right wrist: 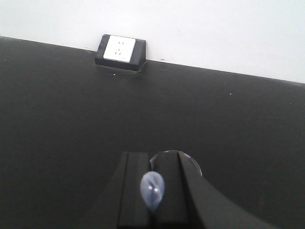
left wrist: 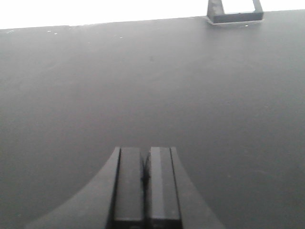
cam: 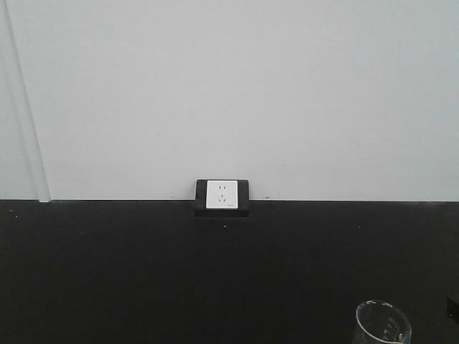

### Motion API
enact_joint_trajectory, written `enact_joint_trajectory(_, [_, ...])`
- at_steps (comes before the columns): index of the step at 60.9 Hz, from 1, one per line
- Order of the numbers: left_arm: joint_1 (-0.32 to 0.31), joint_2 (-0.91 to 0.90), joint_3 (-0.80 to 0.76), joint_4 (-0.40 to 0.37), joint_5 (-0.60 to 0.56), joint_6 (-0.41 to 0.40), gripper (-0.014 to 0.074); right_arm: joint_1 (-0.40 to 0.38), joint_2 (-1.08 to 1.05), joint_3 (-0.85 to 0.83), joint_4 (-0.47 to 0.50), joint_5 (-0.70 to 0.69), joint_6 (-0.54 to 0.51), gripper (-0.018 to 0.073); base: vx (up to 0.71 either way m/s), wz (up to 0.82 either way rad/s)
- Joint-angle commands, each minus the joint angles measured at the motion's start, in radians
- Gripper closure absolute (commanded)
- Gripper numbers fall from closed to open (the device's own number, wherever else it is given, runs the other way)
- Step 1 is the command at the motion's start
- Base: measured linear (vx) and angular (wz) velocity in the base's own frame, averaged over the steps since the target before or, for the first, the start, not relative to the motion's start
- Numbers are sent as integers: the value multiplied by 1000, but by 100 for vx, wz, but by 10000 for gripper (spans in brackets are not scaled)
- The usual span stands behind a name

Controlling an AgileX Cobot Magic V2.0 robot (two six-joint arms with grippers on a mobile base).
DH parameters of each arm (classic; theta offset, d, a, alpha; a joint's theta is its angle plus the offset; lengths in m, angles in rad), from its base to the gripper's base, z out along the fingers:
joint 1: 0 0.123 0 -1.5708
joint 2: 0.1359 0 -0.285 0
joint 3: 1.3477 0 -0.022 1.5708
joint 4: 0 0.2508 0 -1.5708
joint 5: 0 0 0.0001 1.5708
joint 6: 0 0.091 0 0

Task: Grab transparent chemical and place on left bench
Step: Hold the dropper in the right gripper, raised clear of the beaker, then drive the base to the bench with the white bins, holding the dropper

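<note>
In the right wrist view my right gripper [right wrist: 152, 155] is shut on the transparent chemical [right wrist: 152, 190], a clear pipette whose pale squeeze bulb sticks up between the fingers. The rest of the pipette is hidden by the fingers. The rim of a clear glass beaker [right wrist: 191, 163] shows just beyond and below the fingertips. The beaker also shows in the front view [cam: 382, 324] at the bottom right. My left gripper [left wrist: 146, 150] is shut and empty, low over the black counter [left wrist: 143, 86]. The left bench with white bins is out of view. Neither gripper shows in the front view.
A white wall socket in a black housing [cam: 221, 195] sits where the black counter [cam: 143, 272] meets the white wall. It also shows in the right wrist view [right wrist: 119, 49] and at the top of the left wrist view [left wrist: 234, 12].
</note>
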Motion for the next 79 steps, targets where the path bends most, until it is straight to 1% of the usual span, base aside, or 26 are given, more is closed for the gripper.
enact_joint_trajectory(1, [-2, -19, 16, -1, -78, -8, 600, 1, -2, -35, 0, -72, -9, 559, -3, -10])
enact_joint_trajectory(52, [-2, -19, 16, -1, -78, -8, 600, 1, -2, -35, 0, -72, -9, 559, -11, -29])
enact_joint_trajectory(65, [-2, -19, 16, -1, -78, -8, 600, 1, -2, -35, 0, -72, -9, 559, -22, -4])
enact_joint_trajectory(79, [-2, -19, 16, -1, -78, -8, 600, 1, -2, -35, 0, -72, -9, 559, -28, 16])
